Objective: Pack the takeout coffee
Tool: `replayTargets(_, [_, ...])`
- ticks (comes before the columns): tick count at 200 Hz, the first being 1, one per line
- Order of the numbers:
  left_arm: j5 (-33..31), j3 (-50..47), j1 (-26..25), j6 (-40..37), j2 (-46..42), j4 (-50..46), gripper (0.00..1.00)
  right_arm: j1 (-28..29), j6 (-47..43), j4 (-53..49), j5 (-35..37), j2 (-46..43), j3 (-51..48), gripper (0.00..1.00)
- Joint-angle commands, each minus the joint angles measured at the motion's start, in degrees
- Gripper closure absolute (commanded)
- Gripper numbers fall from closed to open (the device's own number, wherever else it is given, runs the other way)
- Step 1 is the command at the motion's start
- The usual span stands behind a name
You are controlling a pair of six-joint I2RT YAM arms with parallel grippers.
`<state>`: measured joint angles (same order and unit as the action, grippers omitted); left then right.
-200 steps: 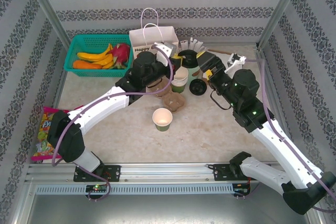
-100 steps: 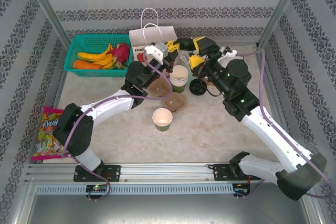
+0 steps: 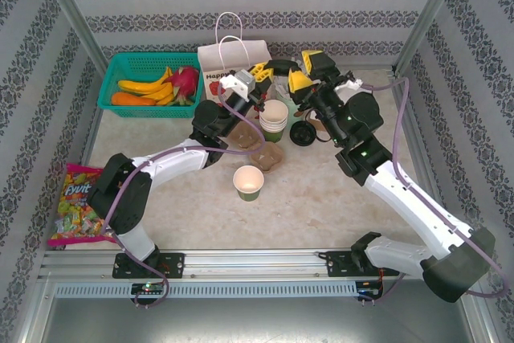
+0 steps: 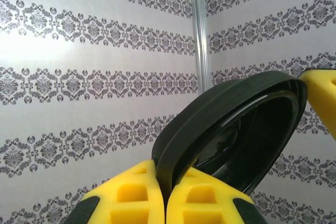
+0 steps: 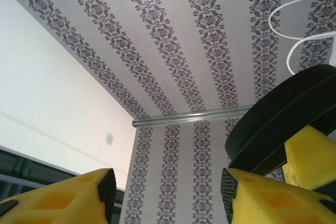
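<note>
Raises the left gripper [image 3: 259, 71] a little beside the paper bag [image 3: 225, 58], pinching a black lid [image 4: 226, 135] on edge. Brings the right gripper [image 3: 304, 70] up and leftward to that lid, jaws narrower than a second ago.

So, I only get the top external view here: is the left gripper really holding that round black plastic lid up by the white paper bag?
Observer: Yes. In the left wrist view the left gripper is shut on the rim of the round black plastic lid, which stands on edge.
Operator: Is the right gripper on it too?
Observer: No grip. In the right wrist view the right gripper is open, with wallpaper, not the lid, between its fingers; the lid lies off to one side.
</note>
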<state>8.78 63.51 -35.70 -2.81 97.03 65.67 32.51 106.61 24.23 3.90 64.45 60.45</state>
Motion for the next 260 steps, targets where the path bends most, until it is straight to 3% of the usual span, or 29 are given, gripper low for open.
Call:
replayTargets(1, [1.1,-0.4,0.2,-0.4,-0.3,5.2,1.00,0.5,4.9,0.0,1.8,0.3,-1.4,0.41])
replayTargets(65, [-1.0,0.0,0.5,-1.9,0.1,4.4,1.00,-0.1,6.1,-3.6,0.7,-1.7,-3.1,0.41])
replayTargets(99, [3.3,-1.4,0.5,-1.9,-0.8,4.3,1.00,-0.6,7.8,-1.6,0.1,0.2,-3.0,0.42])
replayTargets(140, [5.9,-2.5,0.5,-3.3,-1.2,3.6,1.00,-0.8,9.3,0.8,-1.5,3.1,-1.3,0.54])
replayTargets(181, [5.1,-2.7,0.5,-3.6,-1.5,3.9,1.00,-0.4,8.9,1.0,1.3,1.3,-4.2,0.68])
replayTargets(260, [5.0,-3.5,0.5,-3.5,-2.1,3.9,1.00,-0.7,8.4,0.9,4.4,-1.2,-7.1,0.70])
